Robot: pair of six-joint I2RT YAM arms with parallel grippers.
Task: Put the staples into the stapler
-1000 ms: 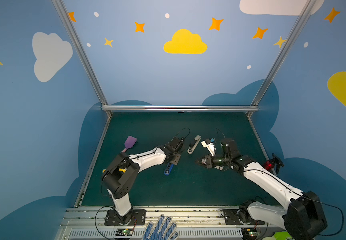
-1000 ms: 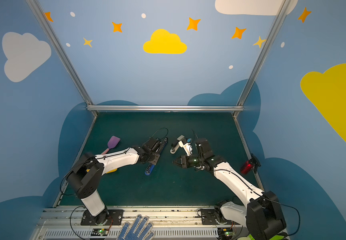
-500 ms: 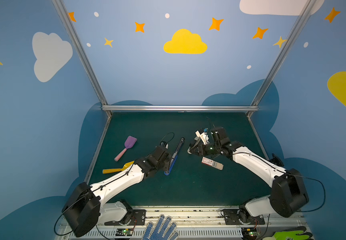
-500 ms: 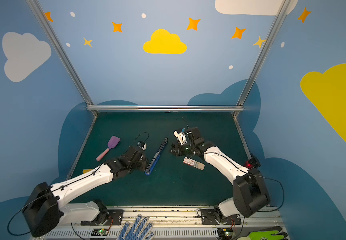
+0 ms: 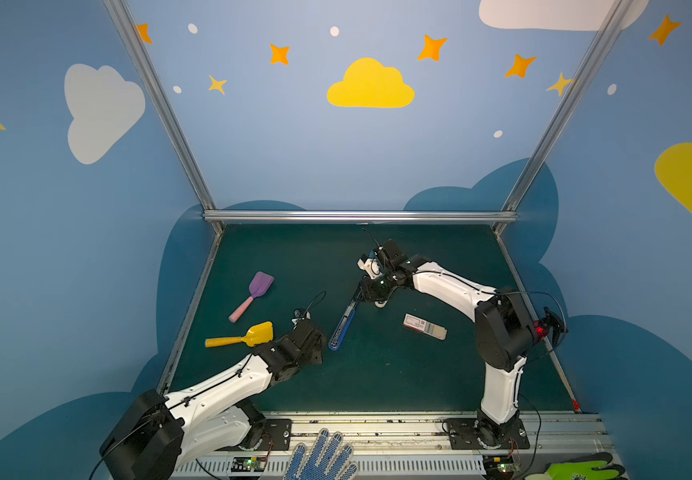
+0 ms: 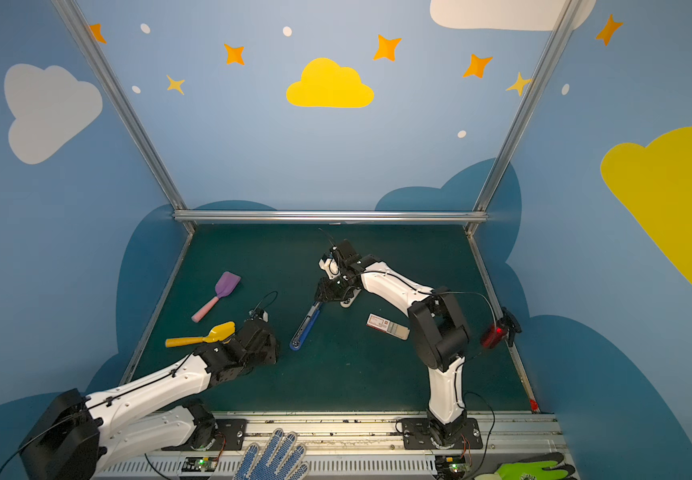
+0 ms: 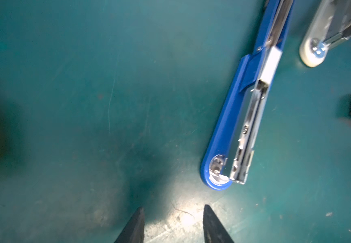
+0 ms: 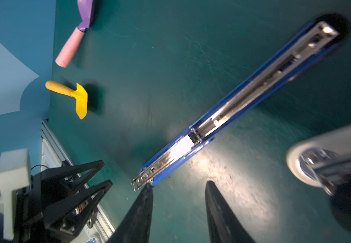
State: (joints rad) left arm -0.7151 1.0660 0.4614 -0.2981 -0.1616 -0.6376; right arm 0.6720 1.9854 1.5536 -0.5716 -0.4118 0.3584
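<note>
left gripper [image 7: 173, 223] and right gripper [image 8: 178, 206] hang part-open and empty at either end of the splayed blue stapler [image 5: 343, 322], while the staples box [image 5: 424, 326] lies apart on the mat [image 5: 377, 374], light crushable card, likely best pinched across its narrow sides.

Purple-and-pink toy spatula [image 5: 251, 297], yellow toy shovel [image 5: 244, 338] near it, dotted blue glove [image 5: 321, 457] at front edge
</note>
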